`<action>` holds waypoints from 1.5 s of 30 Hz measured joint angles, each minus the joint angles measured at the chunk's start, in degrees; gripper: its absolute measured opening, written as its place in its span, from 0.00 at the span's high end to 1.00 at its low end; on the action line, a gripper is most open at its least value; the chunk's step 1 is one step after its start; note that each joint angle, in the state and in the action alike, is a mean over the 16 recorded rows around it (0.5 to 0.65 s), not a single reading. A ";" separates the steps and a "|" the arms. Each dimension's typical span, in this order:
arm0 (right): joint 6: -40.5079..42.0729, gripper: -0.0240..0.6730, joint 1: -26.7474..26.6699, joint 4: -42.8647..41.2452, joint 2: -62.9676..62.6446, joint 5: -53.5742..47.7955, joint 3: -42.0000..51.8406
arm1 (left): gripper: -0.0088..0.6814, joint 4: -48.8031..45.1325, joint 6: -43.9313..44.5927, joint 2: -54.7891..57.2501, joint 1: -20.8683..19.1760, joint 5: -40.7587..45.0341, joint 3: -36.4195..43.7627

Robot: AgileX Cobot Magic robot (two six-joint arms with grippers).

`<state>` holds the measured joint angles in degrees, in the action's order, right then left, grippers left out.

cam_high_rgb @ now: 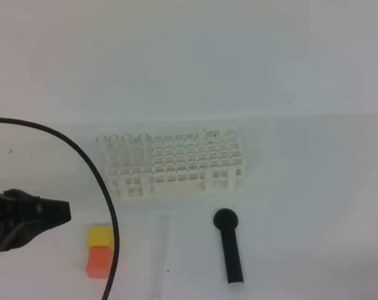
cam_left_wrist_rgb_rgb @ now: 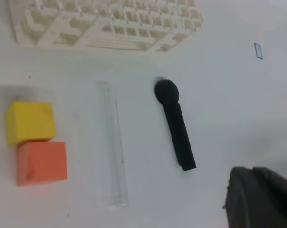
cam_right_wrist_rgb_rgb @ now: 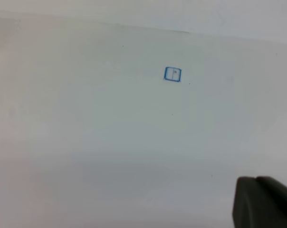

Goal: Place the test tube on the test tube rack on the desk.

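I see thin clear glass test tube (cam_left_wrist_rgb_rgb: 114,147) flat on plain white desk (cam_high_rgb: 314,206), lengthwise 12-to-6, at rack's 6 o'clock, apart from it. White plastic grid test tube rack (cam_high_rgb: 176,164) upright, a few clear tubes at the left end of its back row. Black round-headed stick (cam_left_wrist_rgb_rgb: 176,124) at tube's 3 o'clock; yellow foam cube (cam_left_wrist_rgb_rgb: 29,122) touching orange foam cube (cam_left_wrist_rgb_rgb: 41,163) at its 9. My left gripper (cam_high_rgb: 51,211) fully closed, empty, near cubes' 9 o'clock. Right gripper (cam_right_wrist_rgb_rgb: 264,202) closed, empty, over bare desk near small blue square mark (cam_right_wrist_rgb_rgb: 172,74).
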<state>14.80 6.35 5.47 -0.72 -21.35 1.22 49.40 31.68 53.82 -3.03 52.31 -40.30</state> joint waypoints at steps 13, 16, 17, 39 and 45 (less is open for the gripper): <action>0.00 0.97 0.00 0.00 0.00 0.00 0.00 | 0.99 -5.56 -6.72 3.57 11.93 0.20 -1.93; 0.00 0.97 0.00 0.00 0.00 0.00 0.00 | 0.99 -9.44 -11.00 3.91 15.92 0.11 -1.95; 0.00 0.97 0.00 0.00 0.00 0.00 0.00 | 0.99 -10.83 -12.55 3.99 17.14 0.11 -1.95; -3.91 0.97 0.00 35.44 0.00 12.44 0.43 | 0.99 -18.81 -25.23 6.21 25.45 -1.56 -1.78; 1.08 0.97 0.00 50.56 0.02 16.44 -1.03 | 0.99 -15.70 -24.51 9.04 25.45 -3.17 -1.75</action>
<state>15.87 6.35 56.03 -0.71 -4.91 0.19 33.70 7.17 62.85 22.42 49.14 -42.05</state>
